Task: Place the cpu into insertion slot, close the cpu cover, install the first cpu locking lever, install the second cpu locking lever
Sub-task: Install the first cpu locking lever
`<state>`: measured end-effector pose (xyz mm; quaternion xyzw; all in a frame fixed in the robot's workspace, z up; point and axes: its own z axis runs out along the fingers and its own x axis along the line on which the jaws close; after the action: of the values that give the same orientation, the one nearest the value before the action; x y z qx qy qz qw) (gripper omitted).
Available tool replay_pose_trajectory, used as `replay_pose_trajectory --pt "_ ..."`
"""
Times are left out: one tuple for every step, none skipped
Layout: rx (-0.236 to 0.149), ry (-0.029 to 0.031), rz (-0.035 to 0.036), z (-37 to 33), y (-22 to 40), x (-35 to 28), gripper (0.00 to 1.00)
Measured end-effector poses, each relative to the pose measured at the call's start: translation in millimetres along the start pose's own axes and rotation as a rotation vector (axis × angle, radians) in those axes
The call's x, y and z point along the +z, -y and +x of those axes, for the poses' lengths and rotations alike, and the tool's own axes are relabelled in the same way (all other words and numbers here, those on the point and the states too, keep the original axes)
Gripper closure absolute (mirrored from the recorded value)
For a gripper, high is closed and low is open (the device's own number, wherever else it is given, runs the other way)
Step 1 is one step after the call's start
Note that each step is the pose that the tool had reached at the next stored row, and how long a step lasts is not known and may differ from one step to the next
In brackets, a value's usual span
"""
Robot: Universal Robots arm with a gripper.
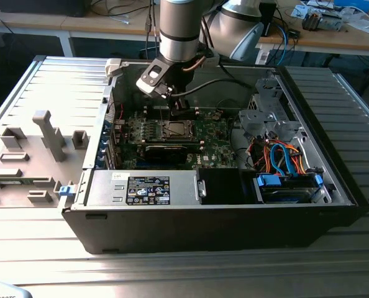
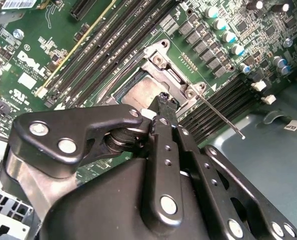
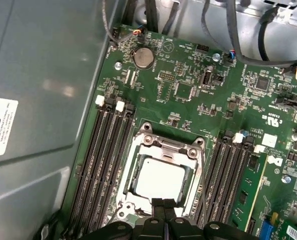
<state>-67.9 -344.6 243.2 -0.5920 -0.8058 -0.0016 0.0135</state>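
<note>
Closest in the second wrist view, my gripper point(image 2: 162, 100) has its fingers together, seemingly empty, at the socket point(image 2: 156, 60) edge; a thin lever point(image 2: 219, 115) juts free. In the first wrist view, the chip point(image 3: 158, 180) lies seated, the cover point(image 3: 130, 169) down over it. In the exterior view, the gripper hangs above the board point(image 1: 212, 133).

The chip point(image 3: 158, 181) lies in the socket point(image 3: 123, 209), with the cover point(image 3: 168, 148) flat around it. Memory slots point(image 3: 101, 165) flank the socket on two sides. The gripper point(image 3: 164, 211) is over the socket's edge. In the exterior view, the power supply box point(image 1: 144, 188) sits nearer than the socket, and the cables point(image 1: 277, 155) lie to the exterior view's right of it.
</note>
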Motion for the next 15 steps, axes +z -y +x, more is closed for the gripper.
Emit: replay_pose_trajectory --pt "-0.007 0.0001 0.0001 0.0 0.0 0.0 0.89" --pt "-0.015 0.0002 0.0004 0.0 0.0 0.0 0.89" --pt "-0.028 0.0004 0.0006 0.0 0.0 0.0 0.89" --pt "-0.042 0.0006 0.0010 0.0 0.0 0.0 0.89" --pt "-0.052 0.0007 0.0013 0.0 0.0 0.0 0.89" --pt "-0.059 0.0008 0.0013 0.0 0.0 0.0 0.89" --pt "-0.066 0.0009 0.0016 0.0 0.0 0.0 0.89" --pt "-0.077 0.0011 0.0018 0.0 0.0 0.0 0.89" --pt "-0.085 0.0012 0.0020 0.0 0.0 0.0 0.89" --pt "-0.090 0.0012 0.0021 0.0 0.0 0.0 0.89" --pt "-0.097 0.0013 0.0023 0.0 0.0 0.0 0.89" --pt "-0.104 0.0014 0.0024 0.0 0.0 0.0 0.89" --pt "-0.111 0.0015 0.0026 0.0 0.0 0.0 0.89" --pt "-0.120 0.0016 0.0028 0.0 0.0 0.0 0.89" --pt "-0.128 0.0018 0.0030 0.0 0.0 0.0 0.89"
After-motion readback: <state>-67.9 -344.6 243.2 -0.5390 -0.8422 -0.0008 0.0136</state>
